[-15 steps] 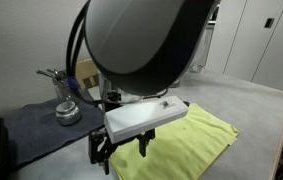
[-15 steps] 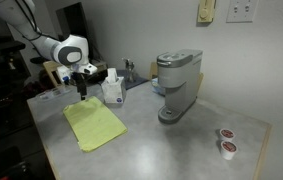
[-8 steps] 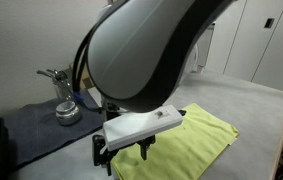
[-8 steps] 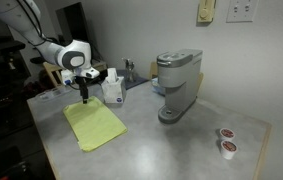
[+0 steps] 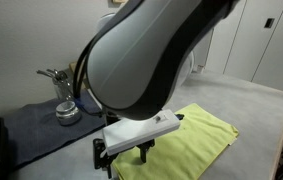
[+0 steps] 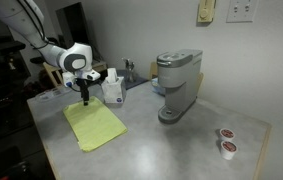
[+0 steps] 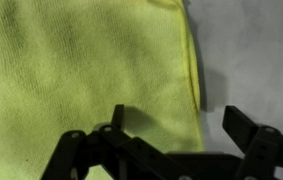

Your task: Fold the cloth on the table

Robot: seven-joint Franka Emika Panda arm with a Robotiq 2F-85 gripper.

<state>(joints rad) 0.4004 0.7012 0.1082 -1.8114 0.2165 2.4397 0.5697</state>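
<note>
The yellow-green cloth [image 5: 186, 138] lies flat on the light grey table [image 5: 251, 105]; it also shows in an exterior view [image 6: 94, 125] and fills most of the wrist view [image 7: 71, 70]. My gripper [image 5: 124, 158] is open and empty, low over the cloth's edge, also seen in an exterior view [image 6: 84, 98]. In the wrist view the jaws [image 7: 176, 118] straddle the cloth's hemmed edge, one finger over the cloth, the other over bare table [image 7: 251, 50]. The arm's large body hides part of the cloth.
A dark grey-blue mat [image 5: 31, 125] with a metal cup [image 5: 68, 112] lies beside the cloth. A tissue box [image 6: 112, 88], a coffee machine [image 6: 177, 85] and two coffee pods [image 6: 225, 140] stand on the table.
The arm has moved down and toward the cloth's edge; the gripper is lower over the cloth. The cloth has not moved.
</note>
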